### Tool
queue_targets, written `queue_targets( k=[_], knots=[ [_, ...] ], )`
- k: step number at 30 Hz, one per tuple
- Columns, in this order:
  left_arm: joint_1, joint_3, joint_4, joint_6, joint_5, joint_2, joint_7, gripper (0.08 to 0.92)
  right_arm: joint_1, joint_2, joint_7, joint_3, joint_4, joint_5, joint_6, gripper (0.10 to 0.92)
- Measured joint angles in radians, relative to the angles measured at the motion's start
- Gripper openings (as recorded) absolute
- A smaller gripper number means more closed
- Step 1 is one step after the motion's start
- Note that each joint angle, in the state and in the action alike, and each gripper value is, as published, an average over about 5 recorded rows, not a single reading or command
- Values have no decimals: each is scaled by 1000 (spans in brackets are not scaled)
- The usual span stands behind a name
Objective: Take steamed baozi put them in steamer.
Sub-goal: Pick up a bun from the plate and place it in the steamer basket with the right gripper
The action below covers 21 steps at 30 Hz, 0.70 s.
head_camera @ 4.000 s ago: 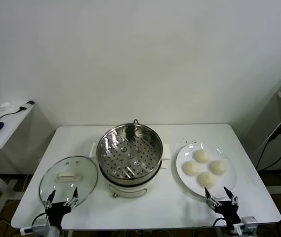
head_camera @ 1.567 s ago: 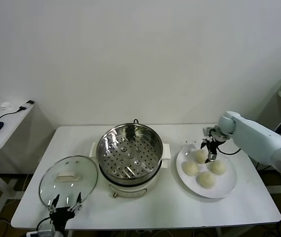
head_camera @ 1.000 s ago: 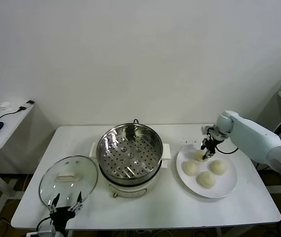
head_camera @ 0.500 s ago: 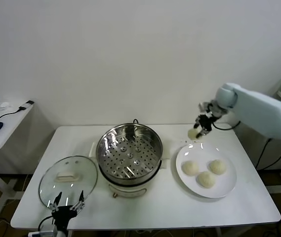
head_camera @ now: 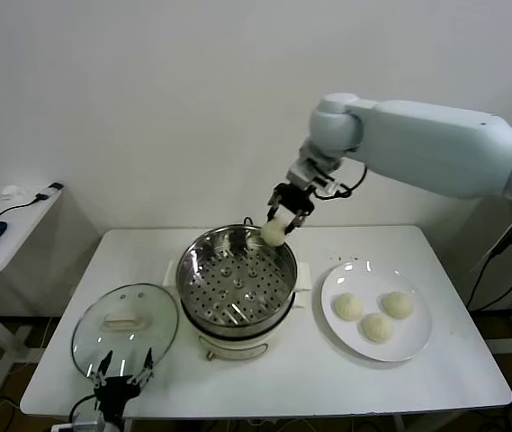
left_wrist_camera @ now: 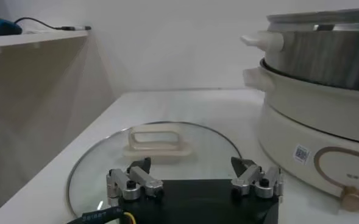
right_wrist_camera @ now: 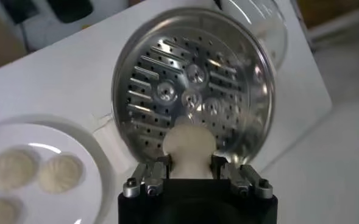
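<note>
My right gripper [head_camera: 282, 219] is shut on one cream-white baozi [head_camera: 273, 232] and holds it in the air above the far right rim of the steamer [head_camera: 236, 281]. In the right wrist view the baozi [right_wrist_camera: 190, 149] sits between the fingers, above the perforated tray [right_wrist_camera: 194, 100]. Three more baozi [head_camera: 376, 313] lie on the white plate [head_camera: 415, 340] right of the steamer; they also show in the right wrist view [right_wrist_camera: 36, 170]. My left gripper [head_camera: 121, 373] is open and empty, parked low at the table's front left edge.
The glass lid [head_camera: 124, 328] with a white handle lies flat on the table left of the steamer, just beyond the left gripper [left_wrist_camera: 194, 179]. A side desk [head_camera: 4, 225] with a blue mouse stands at the far left.
My right gripper closed on one baozi on the plate, lifted it, and carried it left to above the steamer's rim. Three baozi stay on the plate. The left arm has barely moved.
</note>
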Motion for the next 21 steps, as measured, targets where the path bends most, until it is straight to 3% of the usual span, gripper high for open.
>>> queue_targets(
  k=[11, 21],
  knots=[
    [1, 15, 12, -5, 9, -5, -6, 823, -193, 119, 81, 74, -147, -293, 141, 475],
    [0, 15, 25, -14, 9, -5, -9, 823, -299, 217, 124, 141, -334, -408, 212, 476]
  ],
)
